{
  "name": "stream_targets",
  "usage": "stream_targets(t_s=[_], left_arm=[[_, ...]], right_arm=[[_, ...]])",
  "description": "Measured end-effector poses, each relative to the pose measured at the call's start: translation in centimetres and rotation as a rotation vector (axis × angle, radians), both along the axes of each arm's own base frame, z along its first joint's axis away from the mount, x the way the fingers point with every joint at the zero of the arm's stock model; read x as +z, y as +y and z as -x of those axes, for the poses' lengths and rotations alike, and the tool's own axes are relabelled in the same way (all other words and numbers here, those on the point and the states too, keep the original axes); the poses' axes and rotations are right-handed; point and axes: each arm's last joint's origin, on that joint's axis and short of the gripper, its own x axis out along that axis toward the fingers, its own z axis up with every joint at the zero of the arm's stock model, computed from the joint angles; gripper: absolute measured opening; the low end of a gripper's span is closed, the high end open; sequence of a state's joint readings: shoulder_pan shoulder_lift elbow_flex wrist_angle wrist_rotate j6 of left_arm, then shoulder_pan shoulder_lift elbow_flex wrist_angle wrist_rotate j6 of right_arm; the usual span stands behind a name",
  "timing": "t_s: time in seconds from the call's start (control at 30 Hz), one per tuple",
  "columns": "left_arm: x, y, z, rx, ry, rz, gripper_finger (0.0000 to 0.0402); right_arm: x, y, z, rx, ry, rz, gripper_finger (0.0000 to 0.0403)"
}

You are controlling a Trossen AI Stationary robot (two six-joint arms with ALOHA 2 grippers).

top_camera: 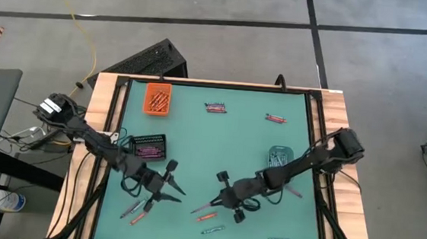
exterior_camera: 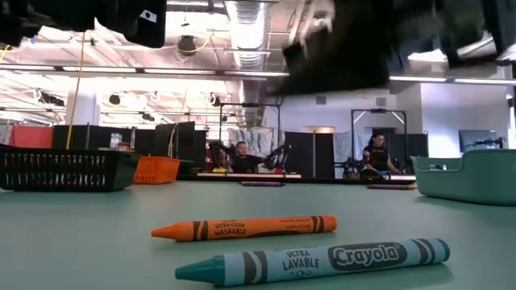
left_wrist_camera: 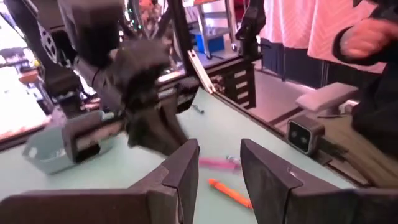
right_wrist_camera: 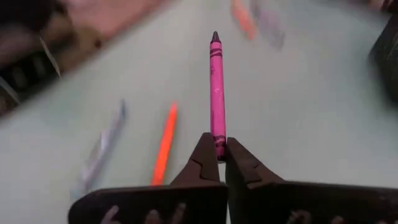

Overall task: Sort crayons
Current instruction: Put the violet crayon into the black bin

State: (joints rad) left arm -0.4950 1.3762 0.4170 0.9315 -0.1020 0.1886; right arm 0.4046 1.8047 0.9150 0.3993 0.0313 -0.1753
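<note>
From overhead I read the bench (top_camera: pixel 219 147) left to right. My left claw (top_camera: pixel 174 187) hangs at about seven o'clock, well above the green surface, its two fingers (left_wrist_camera: pixel 186 171) spread apart with nothing between them. Just below it, toward the near edge, a few loose crayons (top_camera: pixel 136 209) lie scattered. Above that claw, at about nine o'clock, is a black tray (top_camera: pixel 147 147) with pinkish crayons inside, and up at eleven o'clock an orange tray (top_camera: pixel 157 98) holds orange ones.

Toward the centre, a small bundle of crayons (top_camera: pixel 215 107) lies at twelve o'clock near the far edge. My right claw (top_camera: pixel 218 201) is at about six o'clock, facing the left one, and its fingers are pressed together on the end of a pink crayon (right_wrist_camera: pixel 216 87); the wrist camera shows the stick pointing straight out ahead of the tips, above the green surface. An orange crayon (right_wrist_camera: pixel 164 144) lies on the bench just beside it. Near the front edge, the low camera shows an orange crayon (exterior_camera: pixel 244 228) and, closer still, a teal crayon (exterior_camera: pixel 314 261) lying flat.

Further right, at one o'clock, are red crayons (top_camera: pixel 275 119). At three o'clock stands a pale teal tray (top_camera: pixel 280 154), partly covered by the right arm.
</note>
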Motion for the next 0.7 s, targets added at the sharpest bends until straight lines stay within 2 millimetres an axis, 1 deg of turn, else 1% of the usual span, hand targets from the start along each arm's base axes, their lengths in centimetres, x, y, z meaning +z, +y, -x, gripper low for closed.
stream_targets(t_s=[0.17, 0.27, 0.5, 0.7], left_arm=[[-0.6, 1.0, 0.1, 0.009, -0.022, -0.058, 0.0109], [-0.2, 1.5, -0.2, 0.028, -0.063, -0.059, 0.0109], [1.4, 1.7, -0.1, 0.072, -0.244, -0.061, 0.0109], [2.5, 1.9, -0.1, 0.161, -0.336, -0.071, 0.0109]], right_arm=[[3.1, -0.3, -0.9, 0.083, -0.291, -0.024, 0.0003], [4.6, -0.9, -1.4, 0.073, -0.453, -0.072, 0.0003], [6.0, -2.9, -2.1, -0.025, -0.579, -0.145, 0.0003], [6.3, -3.8, -2.3, -0.074, -0.606, -0.177, 0.0003]])
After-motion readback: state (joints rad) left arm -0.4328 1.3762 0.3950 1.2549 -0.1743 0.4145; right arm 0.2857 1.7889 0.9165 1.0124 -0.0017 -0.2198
